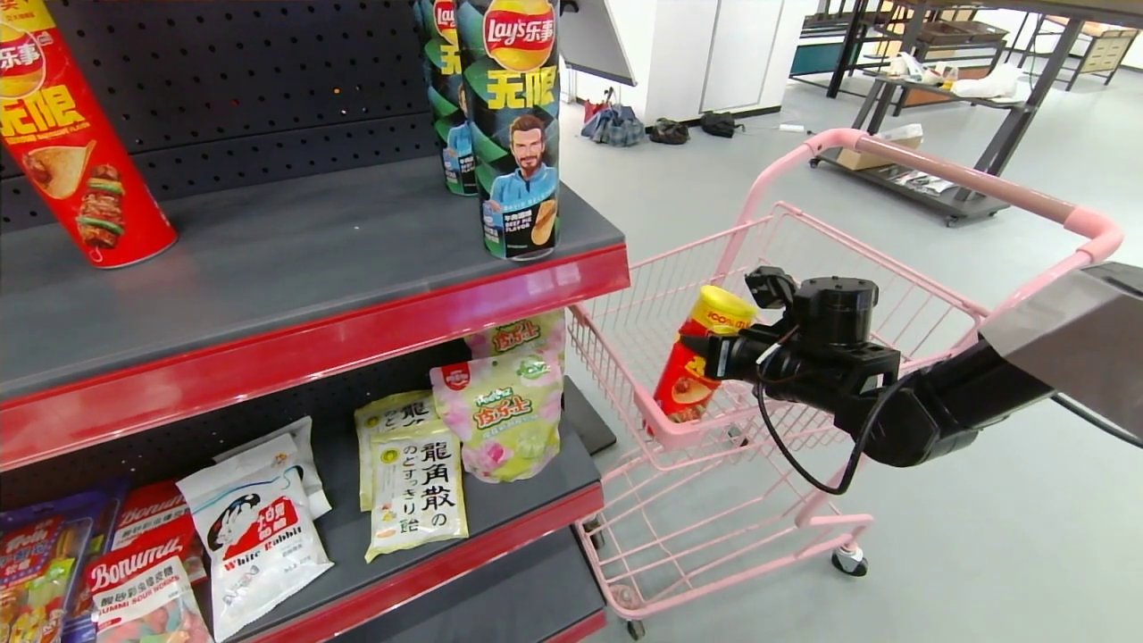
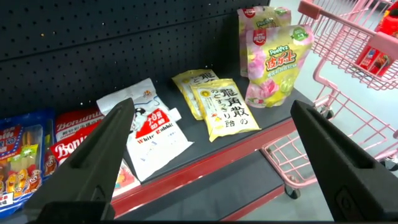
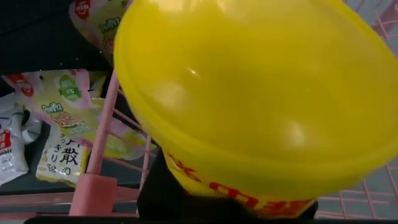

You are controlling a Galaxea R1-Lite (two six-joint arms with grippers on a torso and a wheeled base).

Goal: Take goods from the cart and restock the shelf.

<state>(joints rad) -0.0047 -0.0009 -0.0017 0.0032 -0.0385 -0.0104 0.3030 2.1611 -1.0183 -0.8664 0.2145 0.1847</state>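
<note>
A red chip can point(image 1: 683, 384) with a yellow lid stands tilted inside the pink cart point(image 1: 786, 212), near its front corner. My right gripper point(image 1: 712, 353) is shut on the can from the side, reaching in over the basket. Close to the right wrist camera, the can's yellow lid point(image 3: 255, 106) looms large, with one dark finger point(image 3: 160, 194) beneath it. The left gripper point(image 2: 211, 111) hangs open and holds nothing, in front of the lower shelf point(image 2: 249, 146). The upper shelf board point(image 1: 312, 241) has bare grey room between its cans.
On the upper shelf a red can point(image 1: 80, 152) leans at the left and green-black cans point(image 1: 518, 134) stand at the right edge. Snack bags point(image 1: 504, 406), yellow pouches point(image 1: 411, 482) and candy bags point(image 1: 254, 531) lie on the lower shelf. Tables stand behind the cart.
</note>
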